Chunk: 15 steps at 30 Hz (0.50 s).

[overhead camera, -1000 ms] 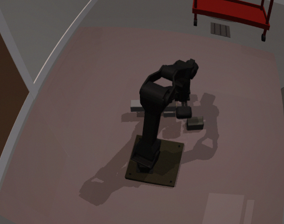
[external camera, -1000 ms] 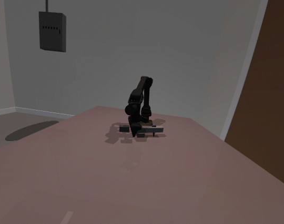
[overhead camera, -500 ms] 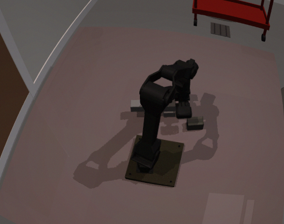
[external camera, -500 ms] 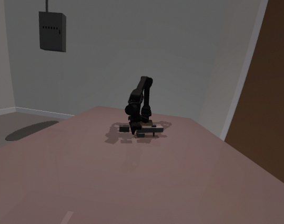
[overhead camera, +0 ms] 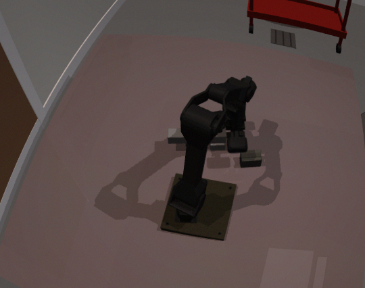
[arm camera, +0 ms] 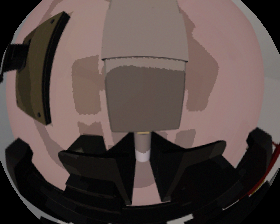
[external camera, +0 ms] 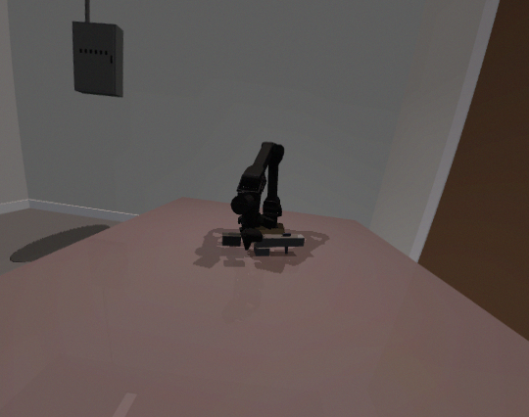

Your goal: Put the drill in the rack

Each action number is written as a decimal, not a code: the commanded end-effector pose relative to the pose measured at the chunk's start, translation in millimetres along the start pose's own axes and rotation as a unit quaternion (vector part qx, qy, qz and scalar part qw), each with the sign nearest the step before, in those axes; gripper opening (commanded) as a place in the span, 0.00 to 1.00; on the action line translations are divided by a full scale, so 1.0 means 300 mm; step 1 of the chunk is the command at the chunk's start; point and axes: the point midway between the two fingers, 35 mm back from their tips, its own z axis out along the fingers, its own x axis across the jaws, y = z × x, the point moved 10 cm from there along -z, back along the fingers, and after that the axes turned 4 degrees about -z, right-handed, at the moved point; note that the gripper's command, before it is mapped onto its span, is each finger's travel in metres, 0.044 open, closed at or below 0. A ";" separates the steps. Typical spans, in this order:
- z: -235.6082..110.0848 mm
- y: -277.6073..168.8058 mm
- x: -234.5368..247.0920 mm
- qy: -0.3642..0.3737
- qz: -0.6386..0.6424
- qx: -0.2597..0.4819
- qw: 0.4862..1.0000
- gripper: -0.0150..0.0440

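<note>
A long grey block (arm camera: 144, 23) (overhead camera: 174, 135) (external camera: 292, 240) lies on the table beyond the arm's base, with a darker end section (arm camera: 144, 103) facing my gripper. A small dark key (external camera: 286, 235) sits on top of the block at its far end. A thin pale drill stub (arm camera: 143, 155) sticks out of the dark end. My gripper (arm camera: 140, 131) (overhead camera: 236, 146) (external camera: 247, 245) points down at that end and its fingers are shut on the drill. A small dark rack block (overhead camera: 251, 158) (external camera: 229, 240) stands just beside the gripper.
The arm's brass base plate (overhead camera: 220, 216) (arm camera: 38, 70) lies behind the gripper. A red cart (overhead camera: 295, 15) stands on the floor beyond the table. A grey box (external camera: 97, 59) hangs on the wall. The table's curved edge (overhead camera: 41, 115) runs along the left.
</note>
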 end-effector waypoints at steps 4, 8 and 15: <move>-0.004 -0.026 -0.001 -0.002 0.000 0.004 1.000 0.25; -0.004 -0.041 -0.001 -0.002 0.000 0.004 1.000 0.25; -0.006 -0.079 0.000 -0.001 0.000 0.005 1.000 0.25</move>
